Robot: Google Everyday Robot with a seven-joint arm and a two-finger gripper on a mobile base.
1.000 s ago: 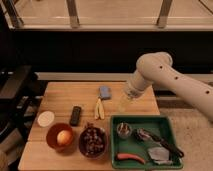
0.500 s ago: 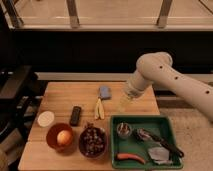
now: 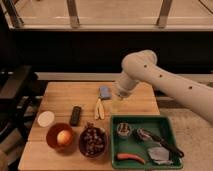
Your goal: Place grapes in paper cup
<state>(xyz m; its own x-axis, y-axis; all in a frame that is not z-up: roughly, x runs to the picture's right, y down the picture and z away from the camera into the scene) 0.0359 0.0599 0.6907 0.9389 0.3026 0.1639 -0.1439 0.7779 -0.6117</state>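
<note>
grapes (image 3: 92,141) well apart from the hovering gripper (image 3: 119,103)

Wooden table (image 3: 65,97). Blue sponge (image 3: 105,91) near back edge, centre. Pale yellow peel-like item (image 3: 99,109) just in front of it. Black flat rectangular block (image 3: 75,115) left of that. Orange-brown bowl (image 3: 50,136) at front edge, left, with pale orange ball (image 3: 62,138) inside. Dark bowl (image 3: 81,144) just right of it. Green tray (image 3: 145,118) at front right corner holds small metal cup (image 3: 123,130), carrot (image 3: 131,157), dark utensil (image 3: 161,142), crumpled grey item (image 3: 159,154).
</note>
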